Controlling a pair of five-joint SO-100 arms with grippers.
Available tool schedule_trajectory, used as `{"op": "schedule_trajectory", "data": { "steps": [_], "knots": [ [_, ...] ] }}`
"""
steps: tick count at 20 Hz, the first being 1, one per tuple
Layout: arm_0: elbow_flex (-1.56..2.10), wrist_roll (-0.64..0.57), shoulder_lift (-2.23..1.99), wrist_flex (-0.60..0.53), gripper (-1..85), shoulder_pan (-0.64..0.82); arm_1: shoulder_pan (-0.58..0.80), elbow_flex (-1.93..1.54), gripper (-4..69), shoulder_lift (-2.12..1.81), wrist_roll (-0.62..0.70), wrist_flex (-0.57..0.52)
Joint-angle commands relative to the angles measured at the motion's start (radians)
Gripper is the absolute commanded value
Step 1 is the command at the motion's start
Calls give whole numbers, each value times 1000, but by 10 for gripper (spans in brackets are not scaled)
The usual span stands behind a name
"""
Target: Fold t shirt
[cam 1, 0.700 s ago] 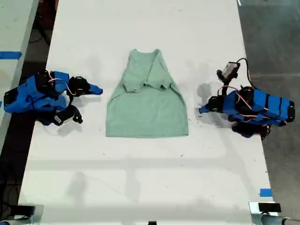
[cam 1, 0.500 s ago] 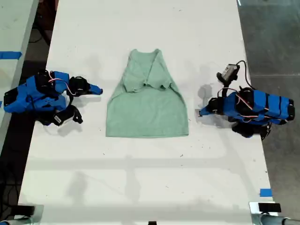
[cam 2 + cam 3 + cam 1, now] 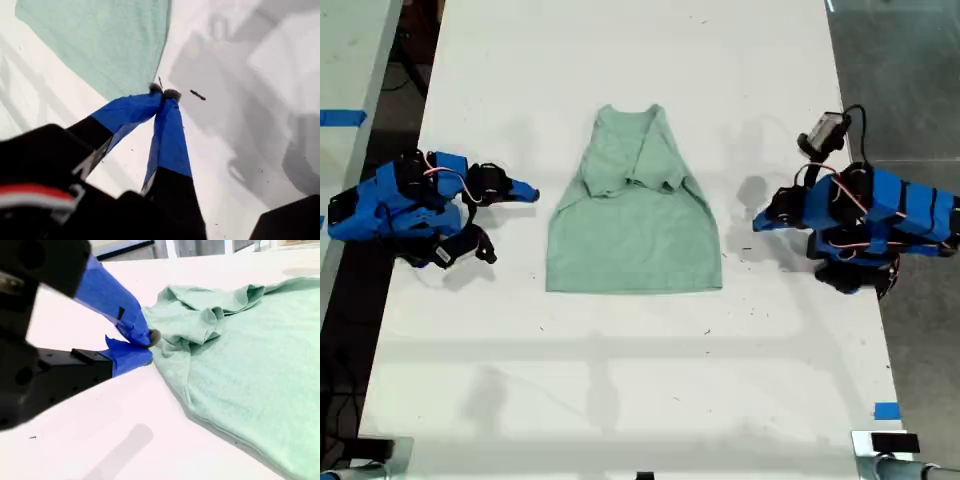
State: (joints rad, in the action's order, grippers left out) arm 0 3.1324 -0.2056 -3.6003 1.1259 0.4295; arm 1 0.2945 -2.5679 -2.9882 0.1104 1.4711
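T shirt (image 3: pixel 634 215) laid flat mid-table (image 3: pixel 620 380), sleeves folded inward. First gripper (image 3: pixel 164 92) seen closed, nothing held, raised near shirt's hem-side edge. Second gripper (image 3: pixel 145 347) seen closed, empty, beside folded sleeve.

Lab: bare white table (image 3: pixel 620 400), blue tape marks (image 3: pixel 886 410), concrete floor (image 3: pixel 900 80).

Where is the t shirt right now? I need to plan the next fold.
The t shirt lies flat near the middle of the white table in the exterior view, sleeves folded inward, between the two blue arms and touched by neither.
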Motion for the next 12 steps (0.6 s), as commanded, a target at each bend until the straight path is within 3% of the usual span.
{"op": "schedule_trajectory", "data": {
  "steps": [1,2,6,12],
  "knots": [
    [-20,26,-6,-3,12,-3,-51,181,146,301,3,-100],
    [-20,26,-6,-3,12,-3,-58,215,195,383,2,-127],
    [-20,26,-6,-3,4,-5,-67,344,269,686,20,-235],
    [-20,26,-6,-3,1,-9,-75,380,244,994,20,-417]
  ]
}}
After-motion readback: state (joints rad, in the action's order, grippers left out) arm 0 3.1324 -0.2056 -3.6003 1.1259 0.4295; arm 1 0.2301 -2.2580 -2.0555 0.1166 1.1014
